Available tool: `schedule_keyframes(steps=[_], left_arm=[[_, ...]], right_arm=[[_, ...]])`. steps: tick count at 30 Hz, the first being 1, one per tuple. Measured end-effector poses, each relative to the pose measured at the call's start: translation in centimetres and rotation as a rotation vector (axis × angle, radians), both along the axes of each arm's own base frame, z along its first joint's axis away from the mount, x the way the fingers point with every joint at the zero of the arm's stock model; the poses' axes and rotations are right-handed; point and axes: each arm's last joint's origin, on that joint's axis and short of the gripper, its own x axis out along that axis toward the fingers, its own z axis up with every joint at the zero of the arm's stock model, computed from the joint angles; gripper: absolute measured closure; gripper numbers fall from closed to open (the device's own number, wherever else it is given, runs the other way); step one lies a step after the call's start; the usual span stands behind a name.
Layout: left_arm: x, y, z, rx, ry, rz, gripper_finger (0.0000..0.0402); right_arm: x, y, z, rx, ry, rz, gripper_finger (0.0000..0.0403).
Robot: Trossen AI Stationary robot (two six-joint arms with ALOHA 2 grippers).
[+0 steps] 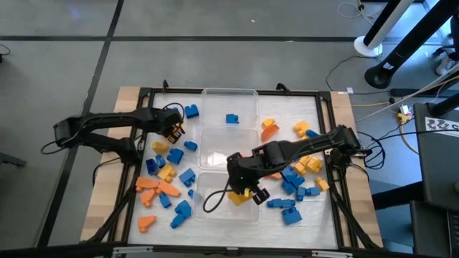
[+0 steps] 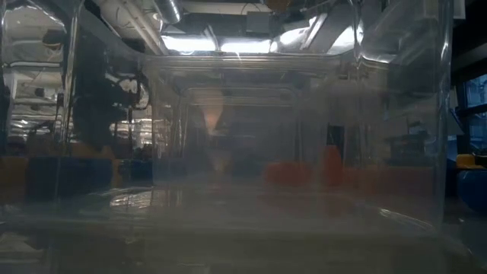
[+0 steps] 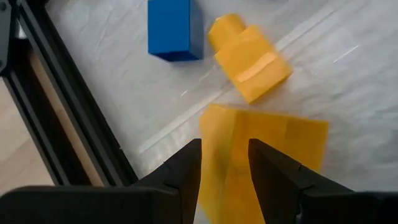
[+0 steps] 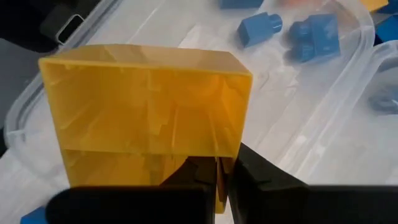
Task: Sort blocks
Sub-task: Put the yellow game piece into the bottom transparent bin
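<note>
Blue, orange and yellow blocks lie scattered on the white mat, left (image 1: 166,188) and right (image 1: 295,188) of three clear tubs in a row. The far tub (image 1: 247,97) holds one blue block (image 1: 232,119). My left gripper (image 3: 225,149) stands left of the tubs (image 1: 174,132), part open above a yellow block (image 3: 273,140). My right gripper (image 4: 221,167) hangs over the near tub (image 1: 215,215), shut on a hollow yellow block (image 4: 149,118), which also shows from above (image 1: 242,195). My left gripper's two fingers stand apart over the yellow block, not yet pinching it. The fingers slant down at it from above. The block lies beyond the fingertips. My right gripper pinches a thin wall (image 4: 219,163) of the hollow yellow block between its nearly closed fingers (image 4: 261,177). The fingers slant down from the table's right side. The block stands out beyond the fingertips, lifted clear above the tub's floor (image 4: 292,118).
A blue block (image 3: 174,28) and a yellow block (image 3: 249,56) lie on the mat just beyond my left gripper, beside the black frame rail (image 3: 68,106). The middle tub (image 1: 229,147) lies between the arms. Blue blocks (image 4: 314,36) show beyond the near tub's wall.
</note>
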Motion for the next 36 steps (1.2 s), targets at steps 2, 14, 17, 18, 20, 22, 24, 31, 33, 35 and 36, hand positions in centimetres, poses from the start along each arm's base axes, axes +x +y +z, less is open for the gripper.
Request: schedule_keyframes(steps=[2, 14, 17, 18, 20, 22, 24, 31, 33, 35, 36], left_arm=[[0.1, 0.2, -0.5, -0.015, 0.025, 0.009, 0.0279], [0.6, 0.8, -1.6, -0.041, 0.076, 0.009, 0.0337], [0.5, 0.7, -1.6, -0.042, 0.083, 0.006, 0.0378], [0.5, 0.7, -1.5, -0.042, 0.083, 0.006, 0.0387], [0.5, 0.7, -1.4, -0.046, 0.076, 0.006, 0.0391], [0.4, 0.6, -1.2, -0.060, 0.060, 0.005, 0.0390], [0.1, 0.4, -0.8, -0.088, 0.058, 0.004, 0.0392], [-0.3, 0.0, 3.2, -0.078, -0.049, -0.009, 0.0396], [-0.5, -0.2, 4.8, -0.066, -0.118, -0.016, 0.0397], [-0.8, -0.4, 6.4, -0.071, -0.193, -0.032, 0.0397], [-0.9, -0.6, 7.4, -0.074, -0.245, -0.050, 0.0396]], right_arm=[[0.1, 0.0, -0.3, -0.007, 0.009, -0.003, 0.0379], [0.3, 0.0, -0.7, 0.018, 0.029, 0.009, 0.0356], [0.3, 0.1, -0.7, 0.023, 0.032, 0.012, 0.0321], [0.3, 0.1, -0.7, 0.023, 0.032, 0.012, 0.0309], [0.3, 0.1, -0.7, 0.023, 0.032, 0.012, 0.0287], [0.2, 0.0, -0.6, 0.022, 0.035, 0.012, 0.0271], [0.0, 0.0, -0.2, 0.018, 0.052, 0.012, 0.0261], [-2.4, -1.4, 3.0, -0.039, 0.189, -0.019, 0.0264], [-3.3, -1.8, 4.2, -0.096, 0.214, -0.041, 0.0268], [-3.7, -2.1, 5.2, -0.158, 0.188, -0.067, 0.0270], [-3.8, -2.2, 5.6, -0.170, 0.157, -0.077, 0.0271]])
